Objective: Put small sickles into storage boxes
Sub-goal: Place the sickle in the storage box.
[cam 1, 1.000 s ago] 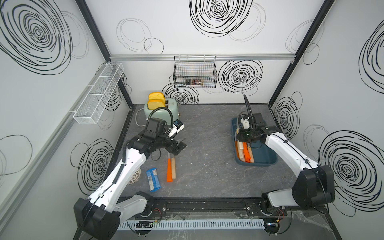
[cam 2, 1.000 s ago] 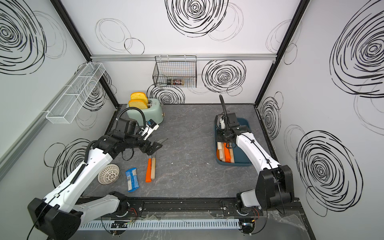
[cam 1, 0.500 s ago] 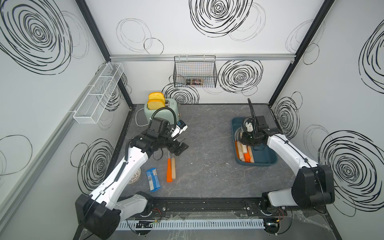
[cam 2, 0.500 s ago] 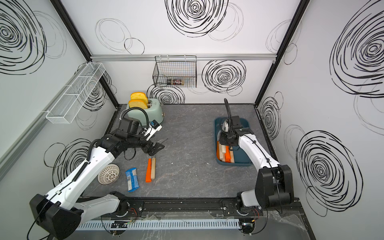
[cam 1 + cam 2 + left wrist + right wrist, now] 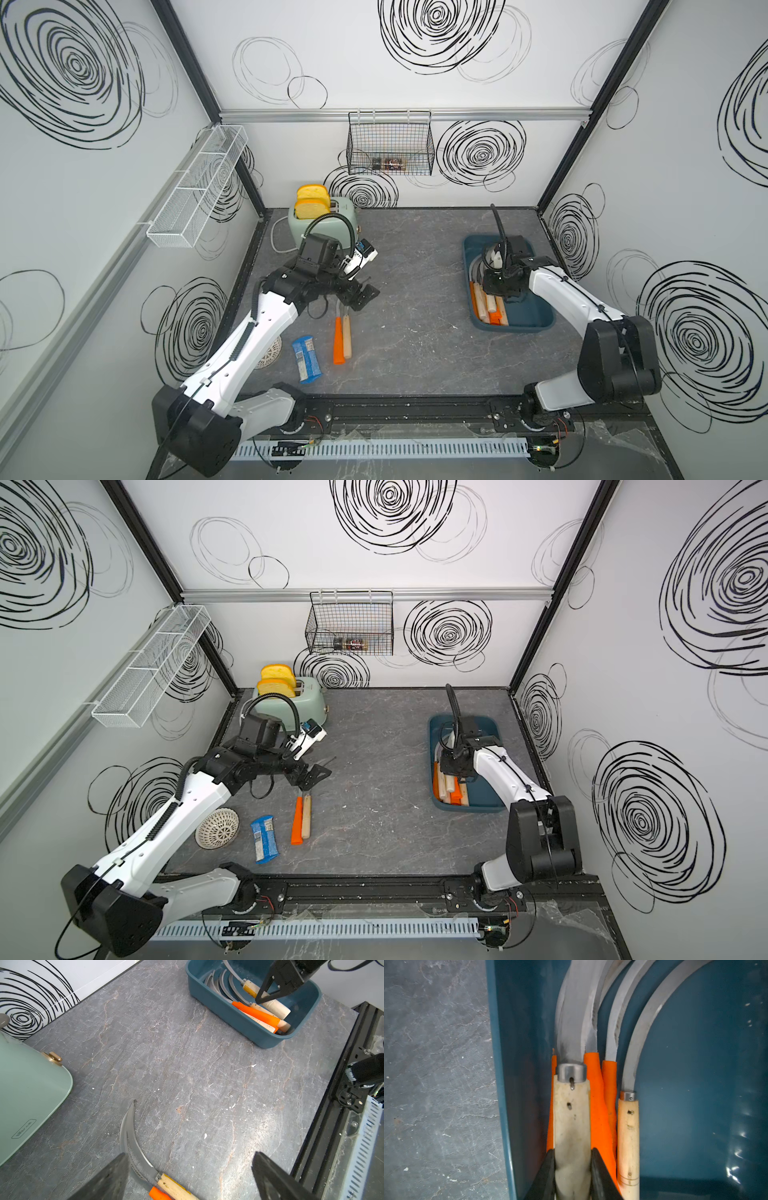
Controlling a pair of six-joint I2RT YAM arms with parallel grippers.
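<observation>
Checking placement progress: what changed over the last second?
The right gripper, shut on the pale-handled sickle, slid a little toward the near end of the teal tub; nothing was let go. The left gripper barely shifted, open above the two sickles on the table. Those, the tub and its other sickles stayed put.

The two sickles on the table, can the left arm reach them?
Probably yes. The left gripper hangs open close above the blades of the two sickles, and nothing lies between them; the blue packet sits off to the side.
</observation>
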